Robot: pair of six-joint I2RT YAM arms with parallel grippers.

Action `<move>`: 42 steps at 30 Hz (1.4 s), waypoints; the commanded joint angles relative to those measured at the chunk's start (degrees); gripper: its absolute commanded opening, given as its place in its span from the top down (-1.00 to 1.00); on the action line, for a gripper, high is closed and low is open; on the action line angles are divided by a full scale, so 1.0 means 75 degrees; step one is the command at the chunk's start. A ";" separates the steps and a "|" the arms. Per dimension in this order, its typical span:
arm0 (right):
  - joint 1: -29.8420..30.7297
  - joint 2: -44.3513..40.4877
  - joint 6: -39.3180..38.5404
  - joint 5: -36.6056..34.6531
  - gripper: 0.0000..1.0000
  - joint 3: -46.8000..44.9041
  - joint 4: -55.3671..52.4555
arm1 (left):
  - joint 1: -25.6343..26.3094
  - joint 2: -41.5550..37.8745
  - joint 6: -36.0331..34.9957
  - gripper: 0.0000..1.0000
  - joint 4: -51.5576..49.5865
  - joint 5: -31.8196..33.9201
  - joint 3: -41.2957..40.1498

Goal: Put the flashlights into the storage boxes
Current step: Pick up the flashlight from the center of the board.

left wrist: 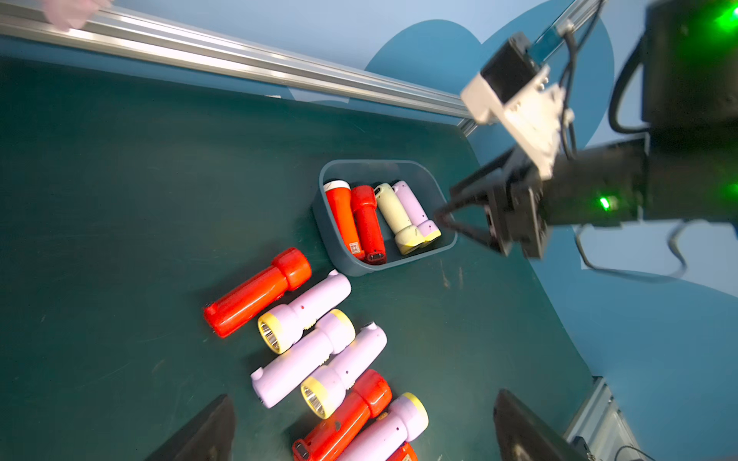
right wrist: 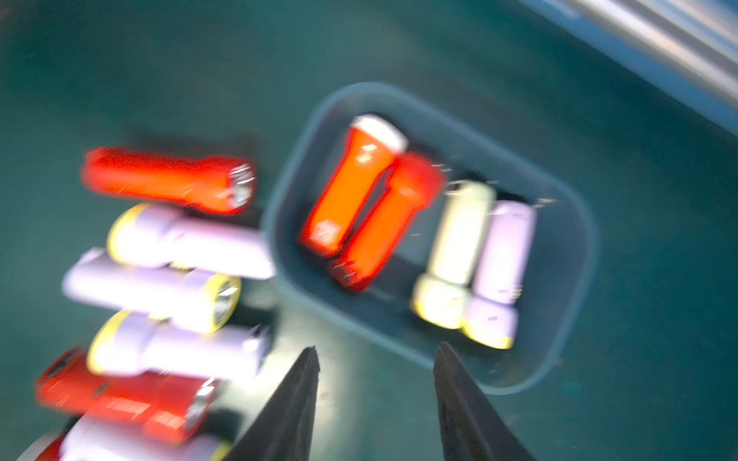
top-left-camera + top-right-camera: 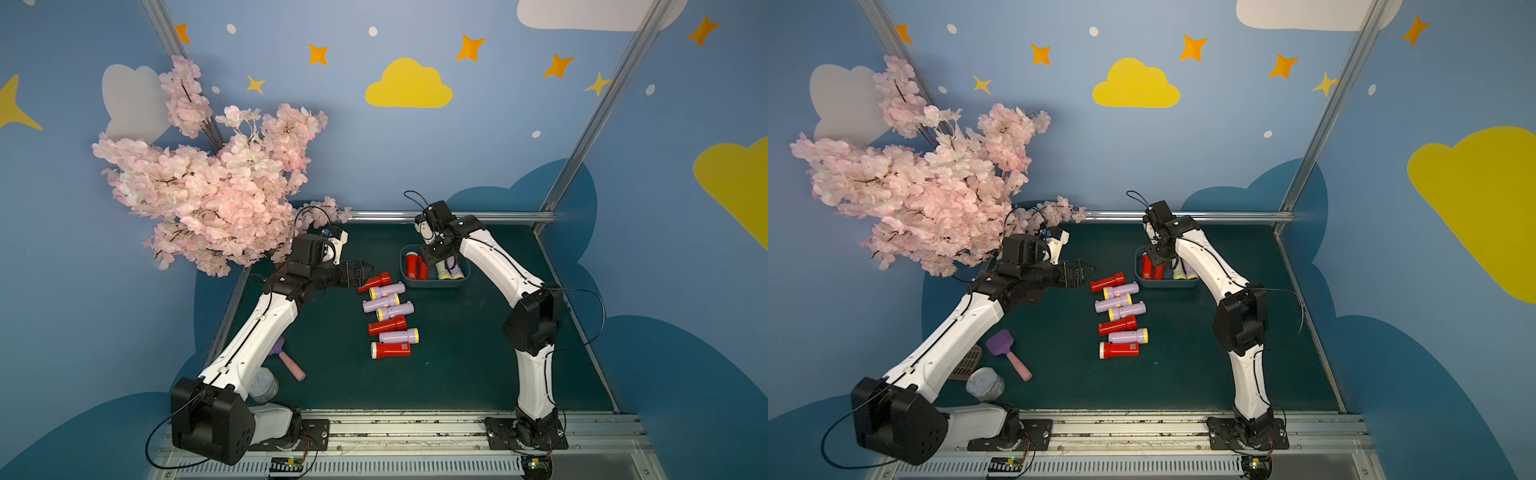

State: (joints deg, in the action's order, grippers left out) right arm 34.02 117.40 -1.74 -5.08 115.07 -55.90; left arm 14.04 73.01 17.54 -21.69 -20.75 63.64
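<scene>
- Storage box point(image 1: 367, 169): sits on the green mat point(image 3: 478, 332). Holds four flashlights side by side: a white-headed red flashlight point(image 1: 341, 215), an all-red flashlight point(image 1: 367, 227), a cream-yellow flashlight point(image 1: 395, 217) and a lilac flashlight point(image 1: 415, 207).
- Row of flashlights point(image 3: 395, 310): lies on the mat just beside the box. Three red, four lilac, bodies touching. Red end flashlight point(image 3: 374, 281) lies near the box.
- Right gripper point(image 2: 377, 347): hovers above the box rim near the lilac flashlight, jaws parted a moderate way, nothing between them.
- Left gripper point(image 3: 365, 269): hangs by the red end flashlight, on the side away from the box, jaws spread wide and empty.
- Purple scoop point(image 3: 1000, 343) and tin can point(image 3: 984, 384): lie well apart from the box, past the row.
- Pink blossom branch point(image 3: 208, 199): hangs farther from the box than the left gripper.
</scene>
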 commanded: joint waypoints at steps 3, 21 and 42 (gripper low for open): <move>0.0539 -0.0736 0.0223 0.1035 0.05 -0.1257 0.0104 | -0.0072 -0.0776 0.0187 -0.99 -0.0626 0.0219 -0.0508; 0.2808 -0.1857 0.0810 0.1994 0.04 -0.3707 0.0200 | -0.0104 -0.3518 0.0850 -0.99 -0.1924 0.0458 -0.2026; 0.3399 -0.1329 0.0281 0.1317 0.01 -0.4869 0.1535 | -0.0165 -0.4314 0.0540 -0.99 -0.2854 0.0425 -0.2002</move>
State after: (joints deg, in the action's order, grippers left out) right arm 59.70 105.56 2.20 5.82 78.72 -45.84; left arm 13.10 41.43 22.92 -41.25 -17.93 48.47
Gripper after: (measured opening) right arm 0.499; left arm 0.994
